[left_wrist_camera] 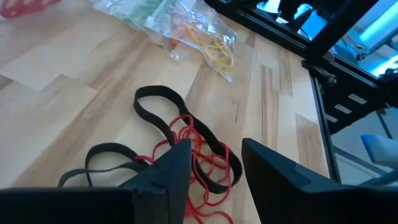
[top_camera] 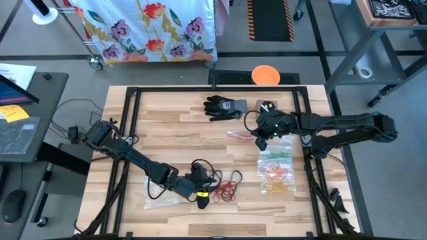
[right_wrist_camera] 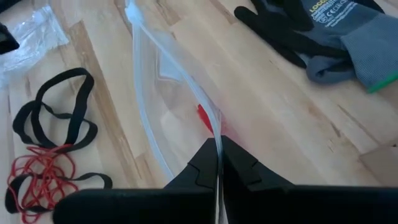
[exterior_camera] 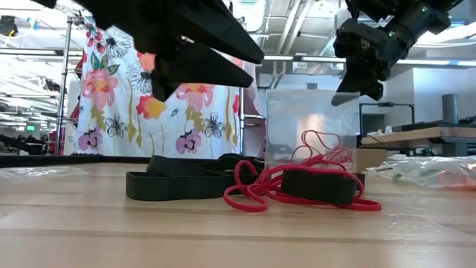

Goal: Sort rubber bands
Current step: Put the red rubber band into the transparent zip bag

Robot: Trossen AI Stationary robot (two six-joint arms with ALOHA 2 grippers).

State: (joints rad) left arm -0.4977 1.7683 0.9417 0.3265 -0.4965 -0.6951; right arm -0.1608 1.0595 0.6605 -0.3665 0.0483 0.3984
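Left gripper (left_wrist_camera: 214,177) parted above red and black rubber bands (left_wrist_camera: 186,149); right gripper (right_wrist_camera: 219,163) pinching clear bag's (right_wrist_camera: 155,81) edge mid-table, bare wood around.

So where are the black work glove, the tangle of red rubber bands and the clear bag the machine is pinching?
black and grey work glove (right_wrist_camera: 323,31): right wrist view, on its grey cuff.
tangle of thin red rubber bands (left_wrist_camera: 199,158): left wrist view, on the tangle's middle.
clear plastic bag (right_wrist_camera: 168,81): right wrist view, on its film.
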